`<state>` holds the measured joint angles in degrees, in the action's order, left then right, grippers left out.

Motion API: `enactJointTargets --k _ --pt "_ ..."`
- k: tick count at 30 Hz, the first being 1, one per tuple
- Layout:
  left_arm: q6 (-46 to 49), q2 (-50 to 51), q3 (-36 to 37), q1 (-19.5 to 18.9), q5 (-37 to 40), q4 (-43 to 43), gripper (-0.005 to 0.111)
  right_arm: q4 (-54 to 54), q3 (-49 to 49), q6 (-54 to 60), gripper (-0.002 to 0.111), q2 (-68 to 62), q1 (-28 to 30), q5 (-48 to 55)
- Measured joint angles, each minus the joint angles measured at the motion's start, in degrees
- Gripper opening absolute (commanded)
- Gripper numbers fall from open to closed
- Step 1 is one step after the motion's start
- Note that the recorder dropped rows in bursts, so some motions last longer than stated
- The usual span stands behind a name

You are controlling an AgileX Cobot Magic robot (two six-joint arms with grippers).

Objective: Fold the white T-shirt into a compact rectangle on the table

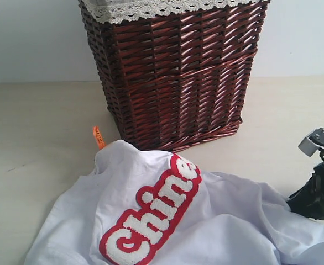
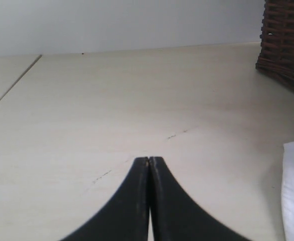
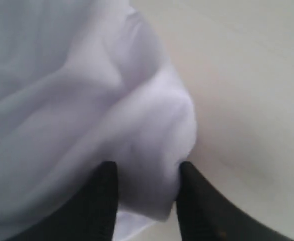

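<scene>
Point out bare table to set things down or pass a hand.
Free: table left of the wicker basket, beyond the white T-shirt; also right of the basket, up to the right arm. Crowded: in front of the basket, where the shirt's raised fold and orange tag sit close.

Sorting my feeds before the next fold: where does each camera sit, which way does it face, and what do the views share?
Exterior view: off the arms, low over the table, facing the wicker basket and wall; white T-shirt in front, right arm at its right edge.
Left wrist view: on the left arm, looking across the table toward the wall; shut, empty left gripper shows.
Right wrist view: on the right arm, close on the white T-shirt; right gripper closing on a fold.
Shared: exterior and left wrist views both show basket, T-shirt and table.
</scene>
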<state>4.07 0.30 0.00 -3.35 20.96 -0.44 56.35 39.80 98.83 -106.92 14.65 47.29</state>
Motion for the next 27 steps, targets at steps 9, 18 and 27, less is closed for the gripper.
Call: enactJointTargets --k 9,18,27 --pt "0.0 0.0 0.0 0.0 0.0 0.0 0.0 0.6 0.0 0.6 0.0 -0.4 0.0 2.3" --pt "0.0 0.0 0.0 0.0 0.0 0.0 0.0 9.9 3.5 2.7 0.0 7.4 0.0 -14.4" --pt "0.0 0.0 0.0 0.0 0.0 0.0 0.0 10.5 9.5 4.6 0.004 10.3 0.0 -21.9"
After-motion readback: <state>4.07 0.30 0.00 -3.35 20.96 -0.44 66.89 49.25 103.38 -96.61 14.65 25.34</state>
